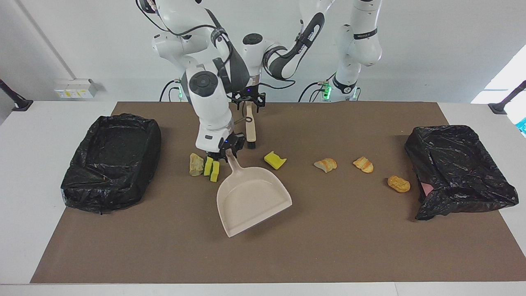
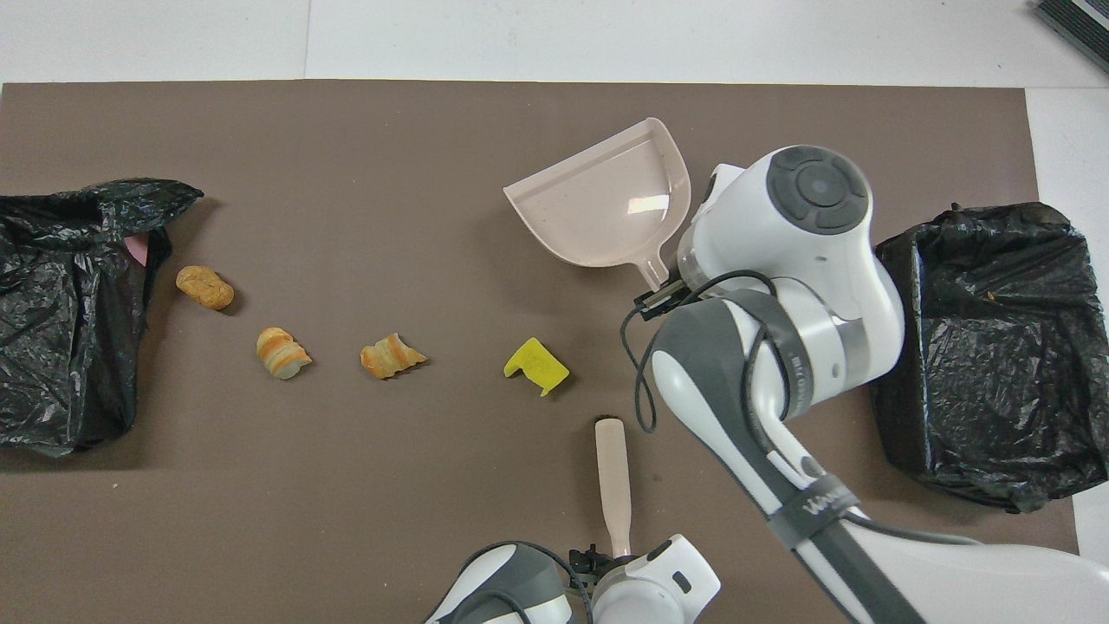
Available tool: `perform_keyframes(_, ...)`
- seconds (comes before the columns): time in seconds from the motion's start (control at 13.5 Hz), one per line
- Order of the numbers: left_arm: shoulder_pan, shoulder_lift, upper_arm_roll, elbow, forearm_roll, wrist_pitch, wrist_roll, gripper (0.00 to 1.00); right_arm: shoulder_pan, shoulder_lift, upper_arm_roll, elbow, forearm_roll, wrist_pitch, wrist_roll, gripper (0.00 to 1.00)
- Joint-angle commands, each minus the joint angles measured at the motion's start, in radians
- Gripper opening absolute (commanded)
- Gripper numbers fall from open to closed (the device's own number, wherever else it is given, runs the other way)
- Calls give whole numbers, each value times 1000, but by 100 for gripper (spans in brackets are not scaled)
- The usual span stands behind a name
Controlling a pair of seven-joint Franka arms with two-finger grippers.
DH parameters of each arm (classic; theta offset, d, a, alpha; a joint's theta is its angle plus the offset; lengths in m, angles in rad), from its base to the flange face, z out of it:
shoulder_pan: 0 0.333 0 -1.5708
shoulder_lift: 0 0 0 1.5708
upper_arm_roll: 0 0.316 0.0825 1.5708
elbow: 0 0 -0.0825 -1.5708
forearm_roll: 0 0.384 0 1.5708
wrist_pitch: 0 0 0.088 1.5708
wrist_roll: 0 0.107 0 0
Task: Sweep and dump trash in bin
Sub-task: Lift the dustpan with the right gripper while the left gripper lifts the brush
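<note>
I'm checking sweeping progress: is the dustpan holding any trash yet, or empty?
Empty. The dustpan shows only its bare beige inside in both views; the yellow sponge chunk and the bread-like pieces lie on the brown mat.

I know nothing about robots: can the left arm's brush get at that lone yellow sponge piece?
Probably yes: the left gripper is closing on the brush, not yet holding it, close by the yellow sponge piece, only bare mat between them; the dustpan lies to one side.

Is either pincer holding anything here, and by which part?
Right pincer grips the dustpan by its handle. Left pincer is open around the brush handle's top end, just starting to close; it is not holding the brush yet.
</note>
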Motion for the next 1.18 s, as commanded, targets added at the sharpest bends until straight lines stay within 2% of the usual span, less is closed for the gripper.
perform_keyframes(0.0, -20, -11, 15, 13, 25, -49, -30, 61, -84, -54, 6, -14, -10, -93, -230, 0)
perform_keyframes(0.07, -21, -14, 15, 13, 25, -62, -30, 47, -115, -61, 5, -12, -19, -123, -346, 0)
perform_keyframes(0.15, -27, -18, 15, 13, 25, -71, -30, 27, -144, -69, 5, -14, -47, -141, -454, 0)
perform_keyframes(0.22, -29, -26, 15, 10, 25, -74, -30, 0, -169, -69, 6, -14, -91, -156, -550, 0)
perform_keyframes(0.37, -20, -50, 15, 7, 25, -97, -27, 0, -180, -74, 6, -22, -188, -152, -722, 0)
perform_keyframes(0.59, 11, -127, 23, 7, 25, -198, -22, 0, -167, -92, 8, -58, -301, -141, -795, 0)
perform_keyframes(0.74, 58, -187, 24, 7, 25, -291, -26, 0, -167, -89, 9, -72, -305, -114, -891, 0)
perform_keyframes(1.11, 250, -213, 27, 18, 48, -404, -28, 0, -91, -112, 12, -181, -300, -81, -924, 0)
